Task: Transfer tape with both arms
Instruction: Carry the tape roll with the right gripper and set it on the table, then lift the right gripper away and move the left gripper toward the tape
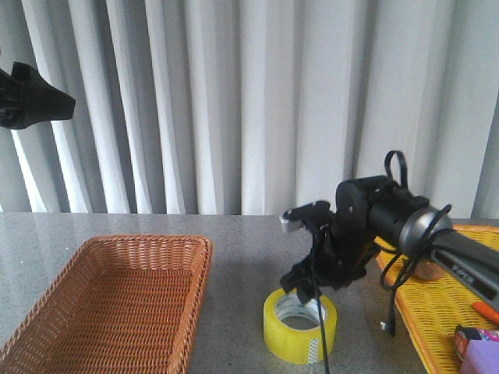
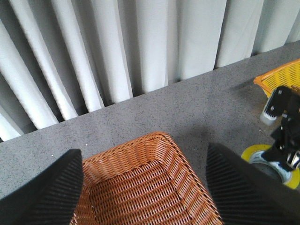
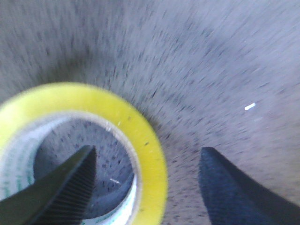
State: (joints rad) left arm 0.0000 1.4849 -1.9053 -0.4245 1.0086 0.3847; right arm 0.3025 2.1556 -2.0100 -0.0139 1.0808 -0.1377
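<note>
Speckled grey table [image 1: 242,257] bears round, glossy yellow tape [image 1: 300,326].

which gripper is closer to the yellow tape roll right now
Right. The right gripper straddles the yellow translucent tape roll's wall, open. The left gripper hangs high above the orange wicker basket, open.

Bare table [image 1: 242,257] between wicker basket [image 1: 117,304] and tape [image 1: 300,326].

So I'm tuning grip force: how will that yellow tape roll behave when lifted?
The tape lies flat on its side, so it probably won't roll. Its cardboard-like core looks stiff enough for the wall grip the right gripper is straddling. The glossy outer face may be slippery.
</note>
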